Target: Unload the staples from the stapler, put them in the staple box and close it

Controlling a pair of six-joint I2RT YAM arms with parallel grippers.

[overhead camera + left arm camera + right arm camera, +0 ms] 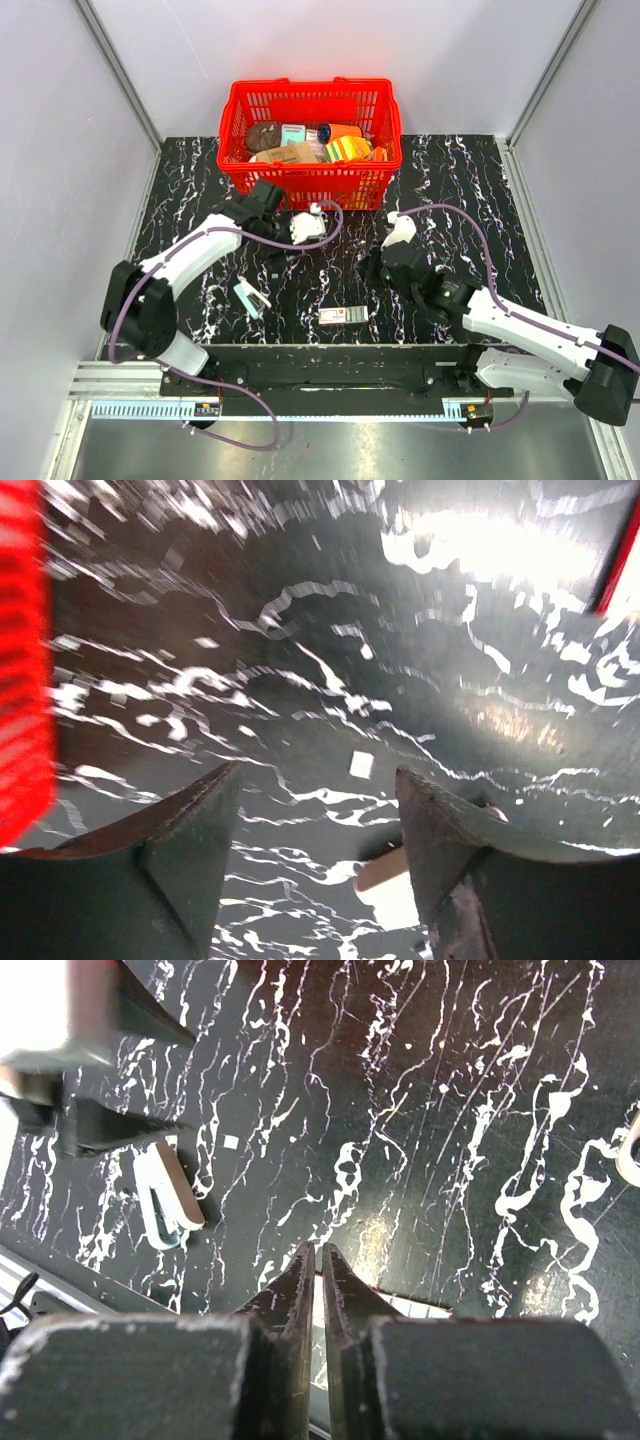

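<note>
The small light-blue and white stapler (pixel 251 297) lies on the black marbled table at the front left. It also shows in the right wrist view (pixel 165 1198). My left gripper (pixel 283 250) hovers just behind it, open and empty (pixel 316 770). A blurred white and tan object (pixel 392 885), probably the stapler's end, sits low between its fingers, partly hidden by the right finger (pixel 440 830). My right gripper (pixel 372 268) is shut and empty (pixel 316 1252), over the table right of the stapler.
A flat white-and-red box (pixel 343 315) lies near the front edge, to the left of my right gripper (pixel 405 1306). A red basket (pixel 310 185) holding several groceries stands at the back, close to my left wrist. A tiny white scrap (pixel 230 1142) lies beside the stapler.
</note>
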